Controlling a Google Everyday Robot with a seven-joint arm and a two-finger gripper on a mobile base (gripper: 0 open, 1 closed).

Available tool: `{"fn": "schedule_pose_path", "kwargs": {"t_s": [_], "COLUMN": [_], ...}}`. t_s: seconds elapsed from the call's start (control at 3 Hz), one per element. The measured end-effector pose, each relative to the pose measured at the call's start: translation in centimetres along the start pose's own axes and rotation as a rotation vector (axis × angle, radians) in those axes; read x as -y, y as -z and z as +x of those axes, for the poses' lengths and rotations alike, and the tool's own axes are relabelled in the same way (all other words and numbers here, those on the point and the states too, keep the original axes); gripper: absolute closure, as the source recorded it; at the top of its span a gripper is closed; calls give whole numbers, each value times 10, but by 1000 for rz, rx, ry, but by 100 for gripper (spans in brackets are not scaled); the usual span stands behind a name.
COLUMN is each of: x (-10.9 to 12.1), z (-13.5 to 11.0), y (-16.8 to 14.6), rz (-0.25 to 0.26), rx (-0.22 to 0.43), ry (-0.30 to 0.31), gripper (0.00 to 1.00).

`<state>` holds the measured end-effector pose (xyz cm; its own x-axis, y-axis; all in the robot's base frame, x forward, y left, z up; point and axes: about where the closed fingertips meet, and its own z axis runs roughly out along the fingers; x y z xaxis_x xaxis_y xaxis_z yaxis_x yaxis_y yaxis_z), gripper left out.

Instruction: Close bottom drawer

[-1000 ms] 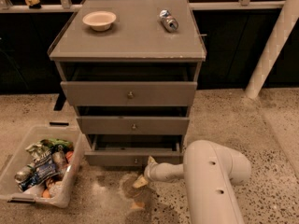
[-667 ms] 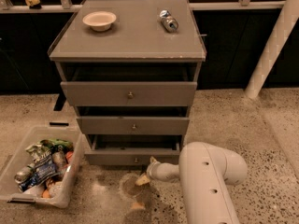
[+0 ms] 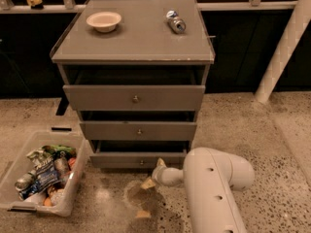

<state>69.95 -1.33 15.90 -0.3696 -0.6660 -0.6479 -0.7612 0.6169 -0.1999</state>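
The grey cabinet (image 3: 132, 39) has three drawers, all pulled out a little. The bottom drawer (image 3: 116, 160) is the lowest and least tall, with a small round knob (image 3: 142, 162) on its flat grey front. Its front stands slightly out from the cabinet frame, with a dark gap above it. My gripper (image 3: 153, 174) is low near the floor, just right of the knob and right at the drawer's front. Its tan fingertips (image 3: 159, 163) are spread apart and hold nothing. The upper fingertip is at the drawer front's lower edge. The white arm (image 3: 214, 188) fills the lower right.
A clear plastic bin (image 3: 41, 178) of snacks and cans sits on the floor left of the cabinet. A bowl (image 3: 103, 20) and a can (image 3: 175, 21) rest on the cabinet top. A white post (image 3: 284, 42) stands at the right. The floor is speckled stone.
My gripper has shifted slightly toward the bottom drawer's front. The drawer front looks a little further in than before.
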Motion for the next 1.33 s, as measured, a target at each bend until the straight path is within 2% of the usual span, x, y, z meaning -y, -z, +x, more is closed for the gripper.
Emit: {"fn": "schedule_pose_path", "kwargs": {"t_s": [1.0,1.33], "x": [40,63], "z": [-22,-38], "y": [-9,-12], "rz": [64,92], "rx": [28,50], "ry": [-2,4], "gripper": [0,0]}}
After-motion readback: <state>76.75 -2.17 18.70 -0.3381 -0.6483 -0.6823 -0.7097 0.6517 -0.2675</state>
